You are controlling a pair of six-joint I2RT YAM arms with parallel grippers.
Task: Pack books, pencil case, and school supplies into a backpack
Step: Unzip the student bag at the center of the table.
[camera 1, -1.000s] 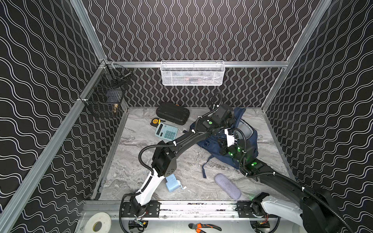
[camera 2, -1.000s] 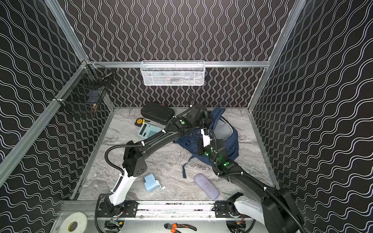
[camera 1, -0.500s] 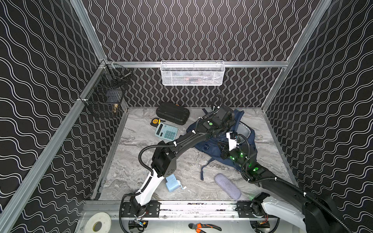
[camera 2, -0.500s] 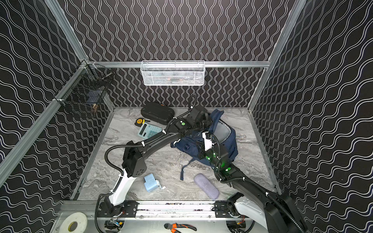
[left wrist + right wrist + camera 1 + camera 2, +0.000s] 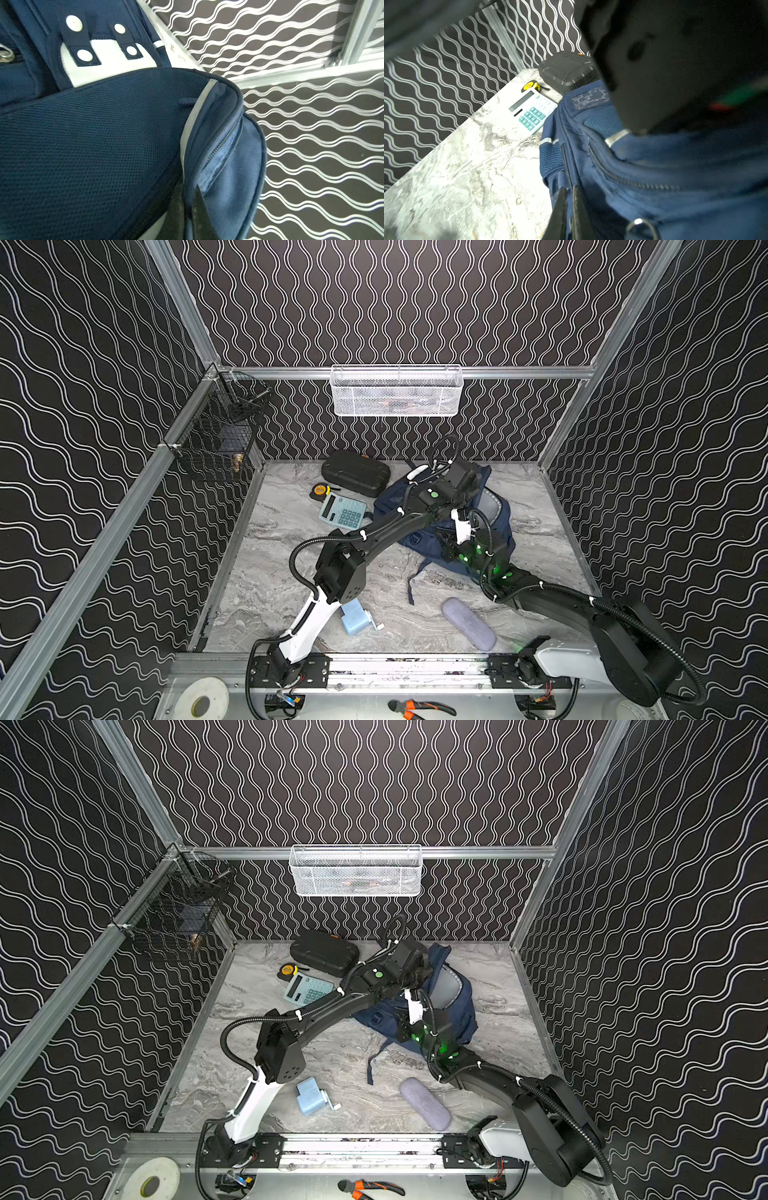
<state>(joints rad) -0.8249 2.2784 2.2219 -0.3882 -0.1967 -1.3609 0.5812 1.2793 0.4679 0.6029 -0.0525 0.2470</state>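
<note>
Now both pairs of jaws are closed on fabric. The right gripper (image 5: 570, 205) pinches a navy fold on the front of the backpack (image 5: 388, 510), and the left gripper (image 5: 188, 199) is clamped on the rim beside a zip at the bag's far end. Compared with a second earlier the changes are small: the right arm's elbow has shifted a little, the left wrist has hardly moved, and the grey lining (image 5: 490, 506) shows slightly narrower. Judgement: the mouth is being held open, and loading has not begun. The bag lies rear-right on the table (image 5: 291, 572). Still outside it, unmoved, are the calculator (image 5: 343, 511) just beside its left edge, the pencil sharpener (image 5: 357, 616) by the left arm's base, and the pencil case (image 5: 468, 624) near the front rail. The books are not visible in any view.
</note>
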